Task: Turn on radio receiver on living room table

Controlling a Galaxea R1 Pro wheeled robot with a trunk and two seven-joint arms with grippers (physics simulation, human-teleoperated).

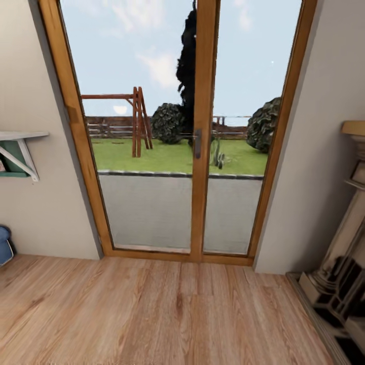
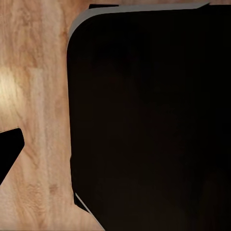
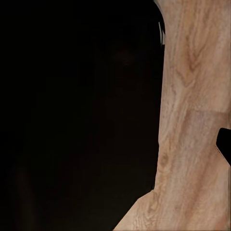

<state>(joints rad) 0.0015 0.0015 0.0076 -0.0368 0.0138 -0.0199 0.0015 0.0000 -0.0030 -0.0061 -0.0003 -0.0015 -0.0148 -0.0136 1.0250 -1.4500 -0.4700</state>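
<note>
The radio receiver and the grey table are out of view. In the head view I face a wooden-framed glass double door point(image 1: 197, 132) with a garden behind it, across light wood plank floor point(image 1: 152, 314). The left wrist view holds a large black body part of the robot point(image 2: 149, 120) over the plank floor point(image 2: 33, 96), and a dark tip shows at one edge. The right wrist view has the same kind of black mass point(image 3: 77, 115) beside the floor point(image 3: 192, 120). Neither wrist view lets me tell how the fingers stand.
A white wall shelf with a bracket point(image 1: 20, 152) sticks out of the left wall. A blue object point(image 1: 5, 246) sits on the floor below it. An ornate pale fireplace surround point(image 1: 339, 253) stands at the right. Beige walls flank the door.
</note>
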